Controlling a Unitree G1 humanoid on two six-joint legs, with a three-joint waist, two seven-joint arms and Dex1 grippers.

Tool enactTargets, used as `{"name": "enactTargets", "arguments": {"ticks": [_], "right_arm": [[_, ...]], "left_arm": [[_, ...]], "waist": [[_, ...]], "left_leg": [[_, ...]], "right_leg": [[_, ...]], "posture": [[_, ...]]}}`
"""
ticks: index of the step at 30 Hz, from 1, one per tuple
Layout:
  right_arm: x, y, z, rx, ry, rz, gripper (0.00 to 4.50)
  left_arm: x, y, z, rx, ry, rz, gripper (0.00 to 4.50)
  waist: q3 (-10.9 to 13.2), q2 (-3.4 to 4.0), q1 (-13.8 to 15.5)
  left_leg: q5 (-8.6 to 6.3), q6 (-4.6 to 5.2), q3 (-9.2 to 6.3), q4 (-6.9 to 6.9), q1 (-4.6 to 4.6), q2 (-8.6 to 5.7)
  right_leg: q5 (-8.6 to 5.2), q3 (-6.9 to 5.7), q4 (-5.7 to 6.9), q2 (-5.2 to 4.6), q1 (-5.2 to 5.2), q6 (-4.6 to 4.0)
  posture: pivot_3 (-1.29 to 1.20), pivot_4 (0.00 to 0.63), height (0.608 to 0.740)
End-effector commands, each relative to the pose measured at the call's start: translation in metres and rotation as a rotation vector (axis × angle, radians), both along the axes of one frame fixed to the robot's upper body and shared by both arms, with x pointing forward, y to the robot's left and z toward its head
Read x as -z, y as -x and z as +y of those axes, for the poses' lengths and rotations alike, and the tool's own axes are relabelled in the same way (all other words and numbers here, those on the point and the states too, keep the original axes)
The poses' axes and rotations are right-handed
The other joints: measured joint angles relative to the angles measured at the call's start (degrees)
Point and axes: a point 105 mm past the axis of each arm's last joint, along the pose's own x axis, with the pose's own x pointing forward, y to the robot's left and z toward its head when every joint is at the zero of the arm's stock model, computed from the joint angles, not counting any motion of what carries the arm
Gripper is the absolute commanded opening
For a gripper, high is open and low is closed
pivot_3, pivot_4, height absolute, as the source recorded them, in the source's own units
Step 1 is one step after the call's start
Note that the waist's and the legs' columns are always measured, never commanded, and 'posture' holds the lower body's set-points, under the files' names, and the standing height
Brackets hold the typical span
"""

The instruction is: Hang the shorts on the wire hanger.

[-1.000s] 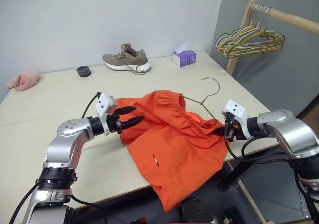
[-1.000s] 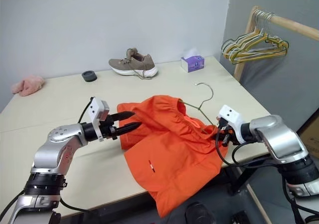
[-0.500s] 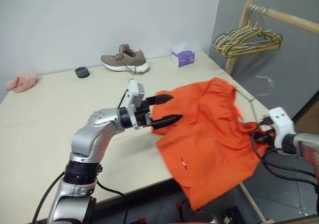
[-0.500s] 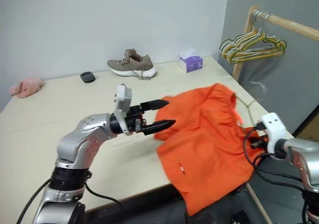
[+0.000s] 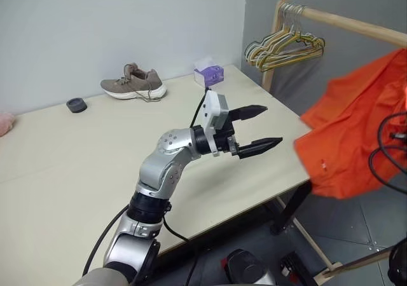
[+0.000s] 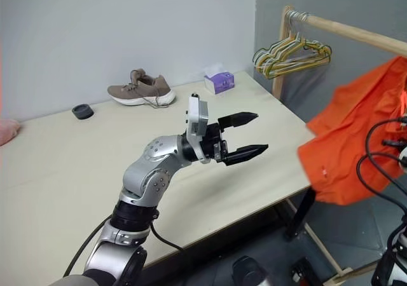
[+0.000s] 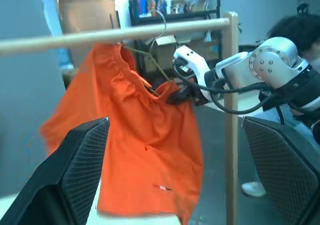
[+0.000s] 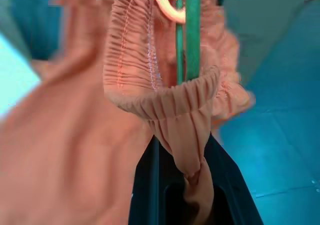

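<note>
Since a second ago the bright orange fabric shorts [image 5: 353, 140] had left the tabletop entirely; they hung in the air past the right edge of the pale wooden table [image 5: 76, 165], below the wooden clothes rail [image 5: 356, 24]. In my left wrist view the thin dark wire hanger [image 7: 150, 60] ran through their gathered waistband, its hook up at the rail; I could not tell whether it rested on it. My right gripper [image 7: 177, 95] was pinched together on the bunched waistband beside the wire. My left gripper [image 5: 257, 130], earlier at the shorts' edge on the tabletop, had lifted and swung toward the right edge, fingers spread wide and holding nothing. The tan shoe [image 5: 132, 86], purple tissue box [image 5: 208, 75] and small black ring [image 5: 76, 105] sat along the far edge as before.
</note>
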Motion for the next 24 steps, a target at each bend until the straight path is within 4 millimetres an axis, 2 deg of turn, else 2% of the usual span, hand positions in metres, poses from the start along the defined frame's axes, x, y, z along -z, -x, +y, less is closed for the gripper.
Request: {"name": "enactTargets", "arguments": {"ticks": [1,10,20,24], "right_arm": [[-0.020,-0.005,-0.010,0.043,-0.014,-0.051,0.00],[-0.013,-0.025,-0.013,0.031,-0.226,0.047,0.00],[0.004,-0.023,-0.014,0.047,-0.314,0.150,0.00],[0.000,-0.024,-0.010,0.040,-0.324,0.112,0.00]], "left_arm": [[-0.012,-0.001,-0.004,-0.022,0.014,-0.085,4.49],[-0.011,0.002,-0.011,-0.014,0.017,-0.125,4.49],[-0.018,0.010,-0.020,0.044,0.045,-0.117,4.49],[-0.018,0.013,-0.023,0.068,0.044,-0.108,4.49]], "waist": [[0.0,0.05,-0.3],[0.0,0.13,-1.0],[0.0,0.11,-0.9],[0.0,0.10,-0.9]], "left_leg": [[0.00,0.00,0.01,0.00,0.00,-0.01],[-0.04,0.08,0.10,-0.04,-0.01,-0.04],[-0.09,0.15,0.11,-0.04,0.00,-0.03],[-0.11,0.19,0.11,-0.04,-0.01,-0.03]], "right_leg": [[0.00,0.01,-0.01,0.00,0.01,0.00],[0.01,0.10,-0.14,-0.05,0.03,0.02],[0.02,0.09,-0.29,-0.05,0.11,0.04],[0.02,0.09,-0.34,-0.05,0.12,0.06]], "posture": [[-0.49,0.003,0.740],[-0.48,0.001,0.740],[-0.48,0.000,0.740],[-0.49,0.000,0.740]]}}
